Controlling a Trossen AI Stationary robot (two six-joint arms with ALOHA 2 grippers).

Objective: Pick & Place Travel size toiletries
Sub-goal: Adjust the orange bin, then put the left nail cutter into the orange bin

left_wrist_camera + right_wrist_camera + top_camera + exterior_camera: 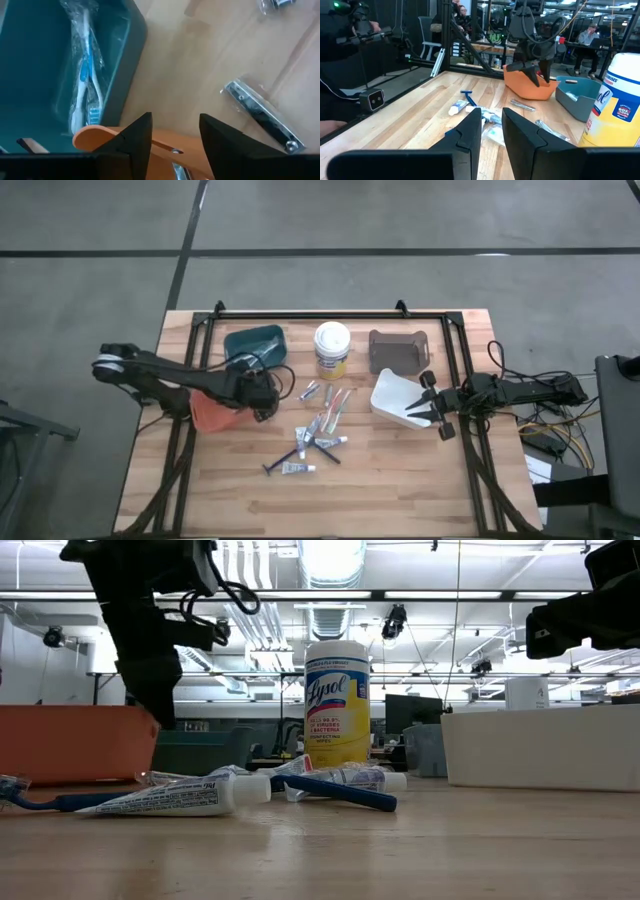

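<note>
Left gripper (264, 402) hangs parted and empty above the orange bin's (208, 414) rim, beside the teal bin (255, 343) holding a wrapped toothbrush (86, 75). Tubes, razors and toothbrushes (318, 430) lie scattered mid-table. Right gripper (428, 409), narrowly parted and empty, waits by the white bin (400, 400).

Wooden tabletop (400, 480) carries four bins: teal bin (255, 345) and grey-brown bin (398, 350) toward the far edge, orange bin (210, 415) nearer on the left, white bin (397, 400) on the right. White Lysol tub with yellow label (332, 350) stands upright between the teal and grey-brown bins. A seated person (592, 35) shows in the room beyond the tabletop.
</note>
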